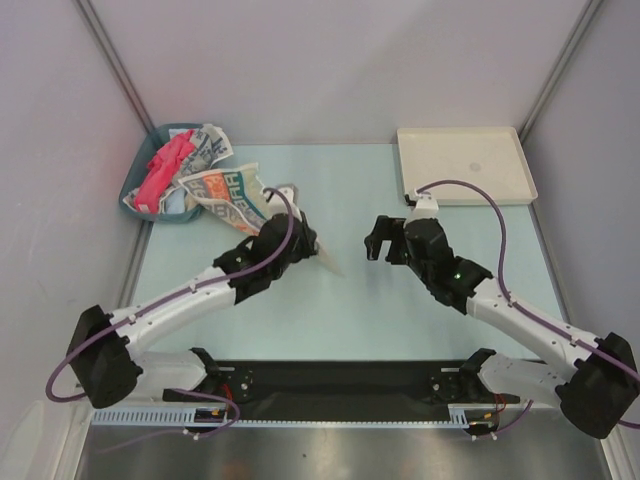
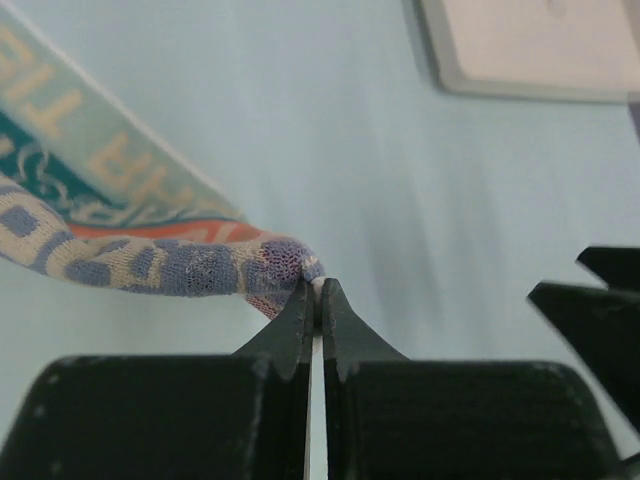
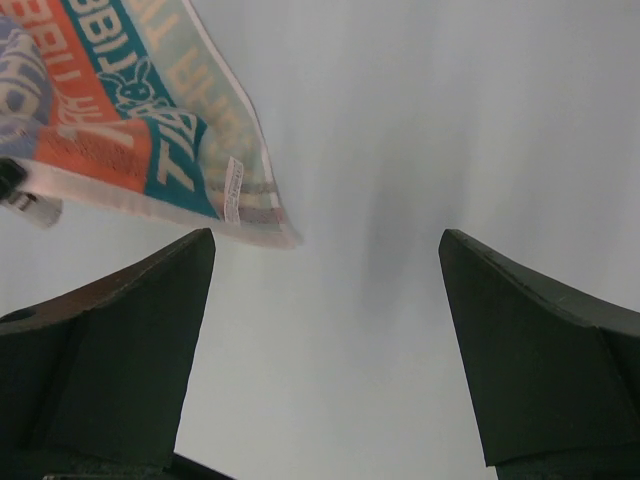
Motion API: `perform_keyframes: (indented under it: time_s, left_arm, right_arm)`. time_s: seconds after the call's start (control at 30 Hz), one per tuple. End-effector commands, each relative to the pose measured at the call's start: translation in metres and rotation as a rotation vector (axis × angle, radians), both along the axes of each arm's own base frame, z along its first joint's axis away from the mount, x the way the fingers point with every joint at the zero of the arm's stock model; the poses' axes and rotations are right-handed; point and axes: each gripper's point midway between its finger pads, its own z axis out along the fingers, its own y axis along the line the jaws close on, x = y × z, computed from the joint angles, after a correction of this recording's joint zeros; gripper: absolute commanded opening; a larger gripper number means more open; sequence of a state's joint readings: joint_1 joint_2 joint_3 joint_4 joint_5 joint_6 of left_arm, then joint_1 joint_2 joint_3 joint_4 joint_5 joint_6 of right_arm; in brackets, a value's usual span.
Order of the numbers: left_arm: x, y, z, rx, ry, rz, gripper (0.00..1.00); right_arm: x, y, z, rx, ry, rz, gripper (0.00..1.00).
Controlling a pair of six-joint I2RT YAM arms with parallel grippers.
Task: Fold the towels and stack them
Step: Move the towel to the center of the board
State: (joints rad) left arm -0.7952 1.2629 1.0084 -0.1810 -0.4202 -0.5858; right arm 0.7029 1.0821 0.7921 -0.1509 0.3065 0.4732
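The teal, white and orange lettered towel (image 1: pixel 228 193) stretches from the bin toward the table's middle. My left gripper (image 1: pixel 300 240) is shut on one corner of it, and in the left wrist view that gripper (image 2: pixel 316 287) pinches the towel's (image 2: pixel 130 225) blue-checked edge well above the table. A red-pink towel (image 1: pixel 165 165) and a blue-and-white patterned towel (image 1: pixel 210 148) lie crumpled in the bin. My right gripper (image 1: pixel 385 245) is open to the right of the held corner. The right wrist view has the right gripper (image 3: pixel 325 240) with nothing between its fingers and the lettered towel (image 3: pixel 130 110) at upper left.
A teal bin (image 1: pixel 140 170) sits at the table's back left corner. A white tray (image 1: pixel 465 165) lies at the back right, with its corner (image 2: pixel 540 50) also in the left wrist view. Grey walls close in the table on three sides.
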Motion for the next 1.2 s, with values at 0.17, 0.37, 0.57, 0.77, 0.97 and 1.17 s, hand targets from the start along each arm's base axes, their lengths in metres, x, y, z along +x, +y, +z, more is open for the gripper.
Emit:
perform_keyframes:
  time_s: [0.17,0.37,0.57,0.77,0.97,1.17]
  left_arm:
    - [-0.053,0.018,-0.088,-0.131,0.151,0.066,0.00]
    - [-0.097,0.028,-0.128,-0.140,0.243,0.071,0.01]
    - [-0.131,0.045,-0.164,-0.133,0.357,0.086,0.00]
    - [-0.151,0.059,-0.180,-0.117,0.413,0.096,0.23]
    - [-0.158,0.067,-0.173,-0.127,0.418,0.092,0.52]
    - [-0.171,0.081,-0.176,-0.118,0.491,0.152,0.60]
  right_arm:
    - [-0.031,0.013,-0.057,-0.022,0.121,0.043,0.98]
    - [-0.050,0.042,-0.112,-0.085,0.211,0.115,0.91]
    - [-0.040,0.067,-0.134,-0.123,0.217,0.123,0.88]
    - [-0.024,0.078,-0.143,-0.151,0.210,0.094,0.85]
    - [-0.015,0.088,-0.136,-0.124,0.189,0.089,0.80]
    - [-0.008,0.090,-0.141,-0.157,0.195,0.078,0.75]
